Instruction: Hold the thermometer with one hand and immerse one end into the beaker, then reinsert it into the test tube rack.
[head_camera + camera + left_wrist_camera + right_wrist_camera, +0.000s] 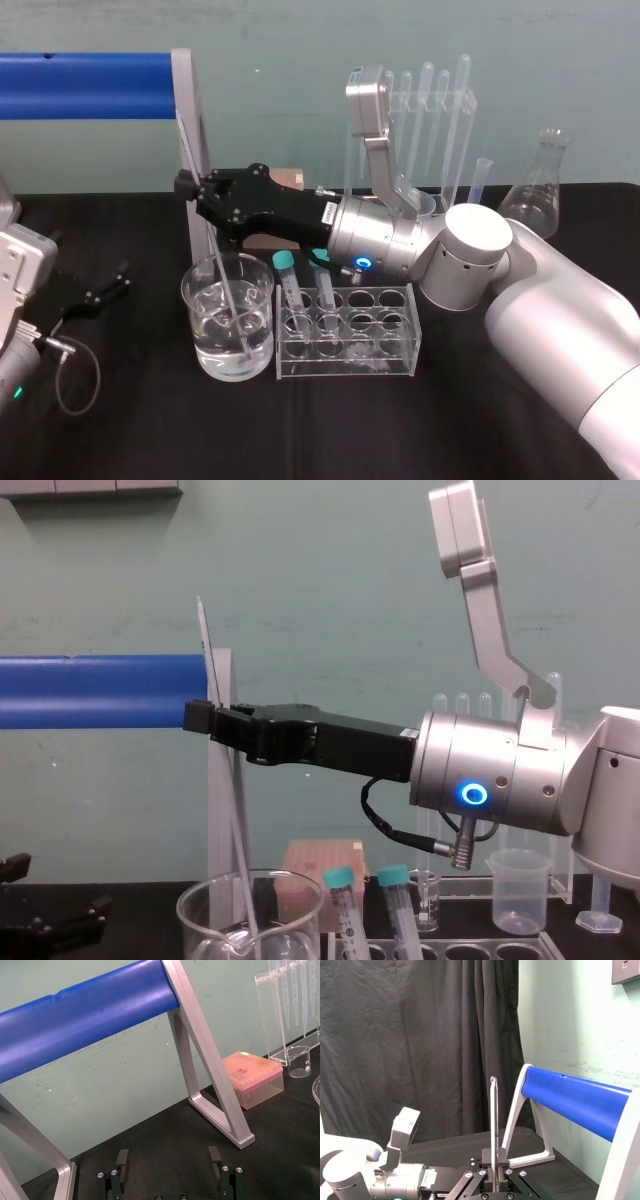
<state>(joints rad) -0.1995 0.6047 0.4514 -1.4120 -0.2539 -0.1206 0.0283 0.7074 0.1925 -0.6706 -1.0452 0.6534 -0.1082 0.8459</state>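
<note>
My right gripper [188,190] reaches leftwards over the table and is shut on the thermometer [230,300], a long thin glass rod held slightly tilted. Its lower end dips into the water of the large clear beaker [190,320]; its upper end rises past the gripper [200,718] in the chest view. The right wrist view shows the thermometer [493,1120] clamped between the fingers [501,1156]. The test tube rack [385,355] stands just right of the beaker, with two teal-capped tubes in it. My left gripper [110,285] lies open and idle at the table's left.
A blue roller on a grey frame [190,110] stands behind the beaker. Behind the arm, at the back, are a clear pipette stand [440,110], a conical flask [535,195], a small plastic beaker [515,890] and a pink box [252,1080].
</note>
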